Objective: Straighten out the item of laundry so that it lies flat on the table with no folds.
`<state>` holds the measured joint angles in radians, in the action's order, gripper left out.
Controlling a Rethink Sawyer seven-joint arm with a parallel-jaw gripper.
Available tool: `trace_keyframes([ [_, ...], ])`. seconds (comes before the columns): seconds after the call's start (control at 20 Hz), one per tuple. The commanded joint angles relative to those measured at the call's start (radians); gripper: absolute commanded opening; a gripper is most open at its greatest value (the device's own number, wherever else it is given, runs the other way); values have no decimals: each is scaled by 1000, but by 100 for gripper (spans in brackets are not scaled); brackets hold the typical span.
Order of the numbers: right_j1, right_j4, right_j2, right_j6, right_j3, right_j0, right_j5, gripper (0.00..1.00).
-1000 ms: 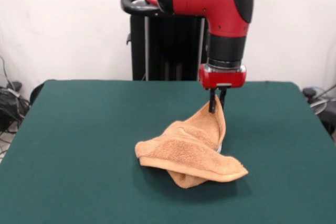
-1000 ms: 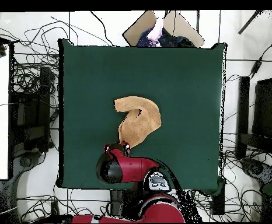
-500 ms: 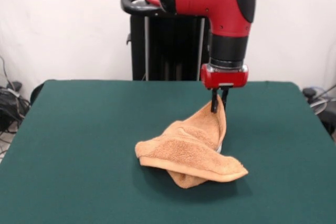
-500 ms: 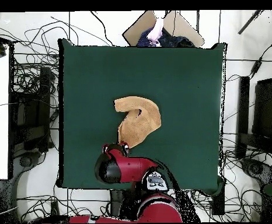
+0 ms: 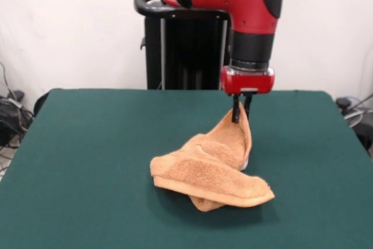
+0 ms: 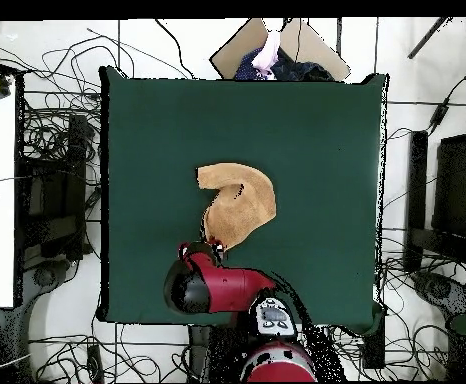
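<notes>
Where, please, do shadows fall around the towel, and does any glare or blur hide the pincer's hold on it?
Front view: soft, even light; a faint shadow lies on the table under the towel, mostly at its near edge; no glare; the pincer shows sharply, shut on the raised corner. Overhead view: flat light, no clear shadow; the arm covers the pincer, so the grip cannot be seen there.

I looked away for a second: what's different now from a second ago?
The gripper, shut on the towel's far corner, lifted that corner slightly, and the towel's near edge shifted a little away from the robot. The grip is unchanged, nothing was let go, and the towel is still bunched and folded on the table.
</notes>
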<state>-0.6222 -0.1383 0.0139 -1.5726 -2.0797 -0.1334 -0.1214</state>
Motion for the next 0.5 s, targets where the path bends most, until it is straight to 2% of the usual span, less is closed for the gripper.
trace_keyframes([
  [0.05, -161, 17, -57, -114, 22, -24, 195, 0],
  [0.5, -249, 20, -62, -109, 28, -20, 318, 0],
])
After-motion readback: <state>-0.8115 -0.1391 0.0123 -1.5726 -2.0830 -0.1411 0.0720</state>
